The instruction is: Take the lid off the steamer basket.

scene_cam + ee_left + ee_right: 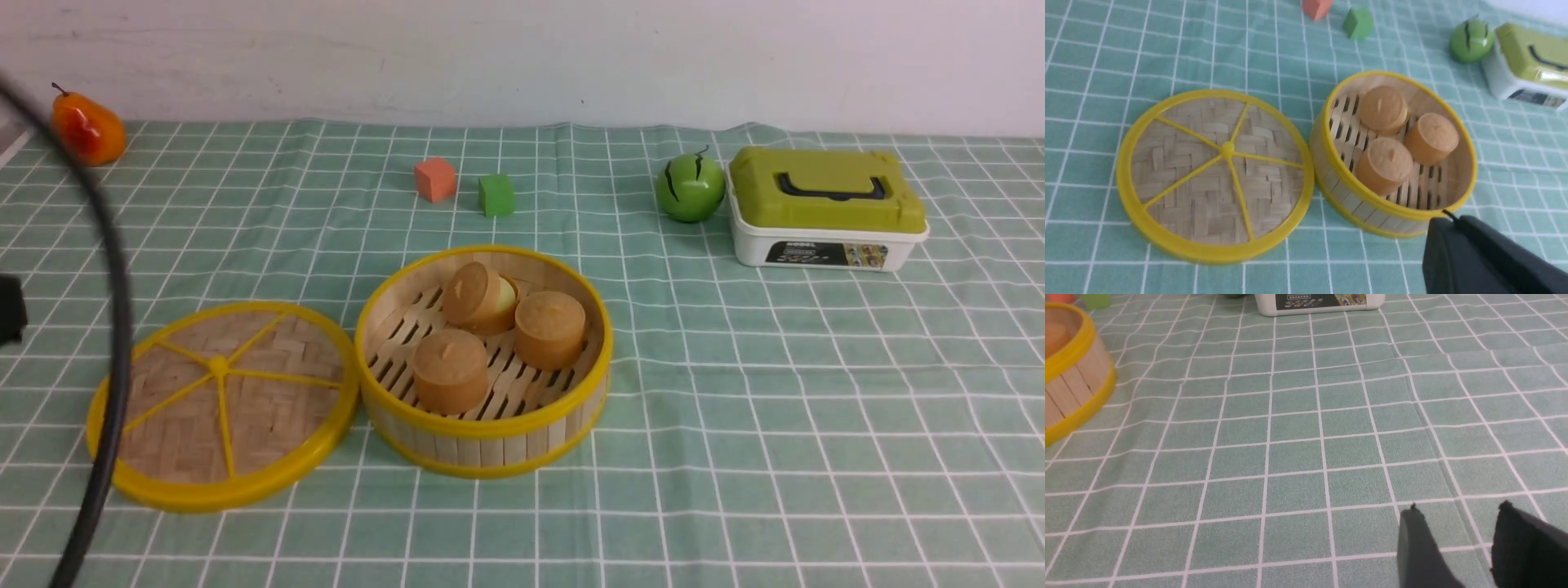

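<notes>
One lid (pixel 1200 175) off the basket (pixel 1347 196), near the closed, empty left claw (pixel 1447 216).

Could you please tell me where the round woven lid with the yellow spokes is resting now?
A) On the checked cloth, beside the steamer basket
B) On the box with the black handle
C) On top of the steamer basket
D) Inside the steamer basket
A: the lid lies flat on the checked cloth, to the left of the uncovered steamer basket.
</notes>
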Available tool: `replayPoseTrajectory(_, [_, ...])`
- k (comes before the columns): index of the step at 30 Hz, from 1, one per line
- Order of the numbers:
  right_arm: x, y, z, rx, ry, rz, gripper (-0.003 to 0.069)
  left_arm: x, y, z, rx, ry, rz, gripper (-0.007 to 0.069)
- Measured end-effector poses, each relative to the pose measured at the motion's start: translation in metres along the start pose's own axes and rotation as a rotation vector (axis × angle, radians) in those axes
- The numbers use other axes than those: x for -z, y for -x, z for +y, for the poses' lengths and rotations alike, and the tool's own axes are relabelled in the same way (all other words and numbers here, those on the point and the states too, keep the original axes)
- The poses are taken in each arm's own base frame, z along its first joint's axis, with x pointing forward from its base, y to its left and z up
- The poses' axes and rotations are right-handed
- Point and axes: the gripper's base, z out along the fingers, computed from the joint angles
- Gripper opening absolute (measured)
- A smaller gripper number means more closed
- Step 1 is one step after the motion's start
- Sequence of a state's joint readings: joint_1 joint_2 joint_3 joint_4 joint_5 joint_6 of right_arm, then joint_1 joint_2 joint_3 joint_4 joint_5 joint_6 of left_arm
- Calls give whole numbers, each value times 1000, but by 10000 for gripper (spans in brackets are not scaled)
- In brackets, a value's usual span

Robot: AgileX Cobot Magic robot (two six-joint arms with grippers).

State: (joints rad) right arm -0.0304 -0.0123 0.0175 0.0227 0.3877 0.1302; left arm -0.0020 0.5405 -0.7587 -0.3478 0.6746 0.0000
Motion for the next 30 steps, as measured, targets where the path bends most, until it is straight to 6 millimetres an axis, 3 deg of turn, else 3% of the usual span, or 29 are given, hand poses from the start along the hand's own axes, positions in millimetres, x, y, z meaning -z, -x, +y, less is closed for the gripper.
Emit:
replayPoseTrajectory(3, [0,0,0,0,0,0,241,16,-28,7,-6,-11,-157,-13])
replayPoseTrajectory(4, [0,0,0,0,0,0,241,35,-45,11,-1,-41,-331,-13])
replayPoseTrajectory(5, [0,0,0,0,0,0,241,37,-48,11,-2,-43,-337,-13])
replayPoseTrajectory(6, [0,0,0,0,0,0,241,50,-64,14,19,-76,-456,-13])
replayPoseTrajectory(9, [0,0,0,0,0,0,241,53,-78,17,63,-101,-497,-13])
replayPoseTrajectory(24, [0,0,0,0,0,0,241,39,-78,20,112,-86,-413,-13])
replayPoseTrajectory(30, [0,0,0,0,0,0,241,35,-84,24,5,-23,-359,-13])
